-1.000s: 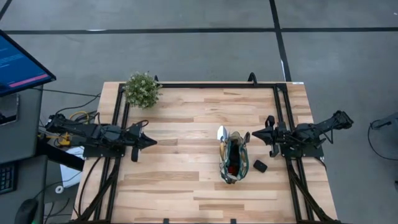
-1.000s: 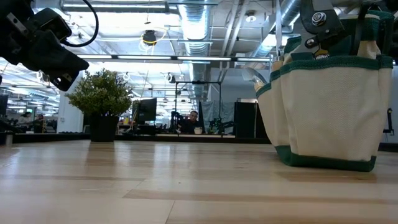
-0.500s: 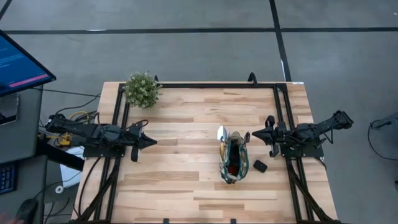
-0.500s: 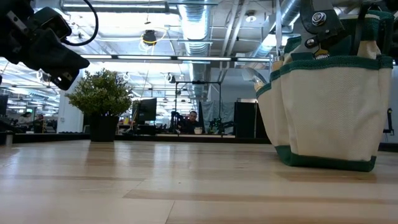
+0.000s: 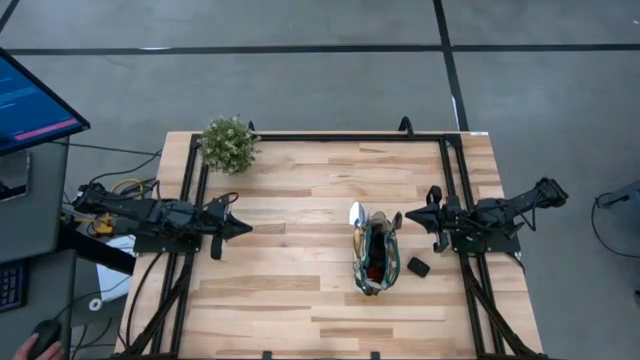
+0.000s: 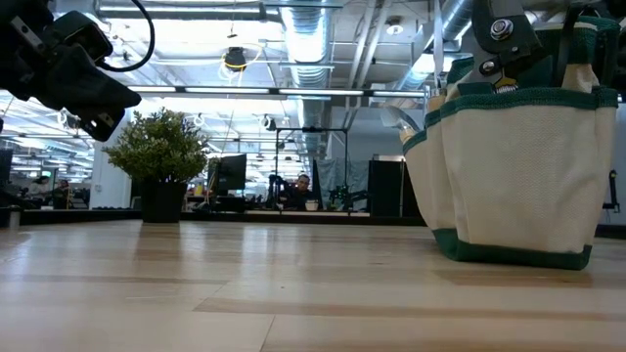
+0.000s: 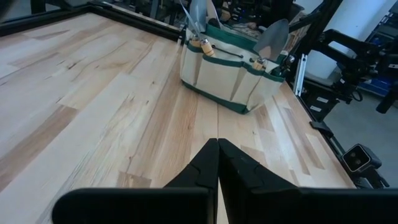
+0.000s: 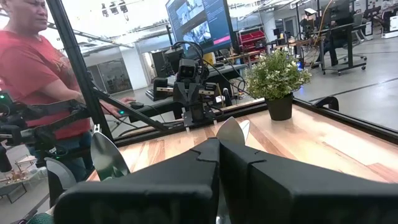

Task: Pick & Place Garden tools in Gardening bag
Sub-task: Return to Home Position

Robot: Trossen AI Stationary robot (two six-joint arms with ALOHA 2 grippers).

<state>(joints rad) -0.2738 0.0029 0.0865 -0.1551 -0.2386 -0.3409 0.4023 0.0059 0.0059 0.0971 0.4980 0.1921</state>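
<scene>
Trowel heads [image 5: 357, 214] were seen standing out of the far end of the gardening bag [image 5: 375, 262]. The bag stood upright on the right half of the table [image 5: 290, 300], its long axis laid from far edge to near edge, across the line joining the two arms. A red item [image 5: 372, 270] was glimpsed in its dark interior. A small dark object [image 5: 418, 267] lay on the wood just beside the bag on the right arm's side; what it was could not be told. The right gripper [image 5: 405, 217] was held close beside the bag's far end and pointed toward it, its fingers pressed together on nothing. The left gripper [image 5: 248, 228] was held well apart across bare boards, likewise pinched closed and empty, with the bag straight ahead of it. The right arm was thus judged much the nearer, and a withdrawal to rest was judged to need only a clean pull away from the bag's side, with no tool carried. The surface was pale planked wood framed in black rail, with a potted plant [image 5: 228, 144] at the far left corner. Beyond the table, a monitor [image 5: 35, 100] and a person in a red shirt [image 8: 37, 68] were seen.
</scene>
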